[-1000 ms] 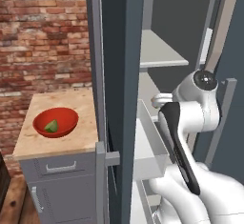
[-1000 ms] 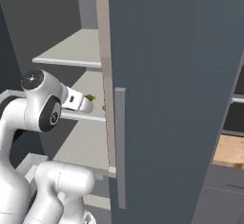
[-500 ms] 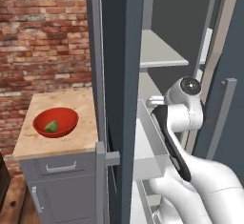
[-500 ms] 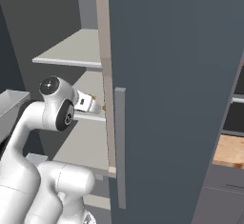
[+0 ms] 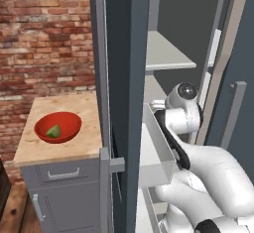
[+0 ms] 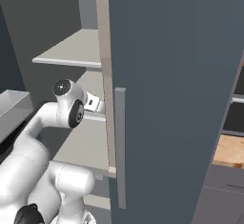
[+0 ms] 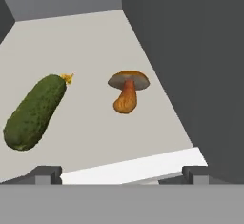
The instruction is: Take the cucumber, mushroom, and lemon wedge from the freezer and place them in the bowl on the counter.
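1 cucumber [image 7: 34, 112] & 1 mushroom [image 7: 127, 91] on freezer [image 5: 124, 53] shelf, 1 lemon wedge [image 5: 53, 131] in bowl [image 5: 69, 123].

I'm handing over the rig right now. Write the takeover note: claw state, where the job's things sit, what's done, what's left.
Claw: open and empty, inside the freezer, aimed at a shelf.
Cucumber: lying on that pale shelf, ahead of the claw and to the left in the hand view.
Mushroom: on the same shelf, apart from the cucumber, nearer the side wall.
Lemon wedge: in the red bowl on the counter.
Done: lemon wedge delivered.
Left: pick up the cucumber and the mushroom and carry each to the bowl.
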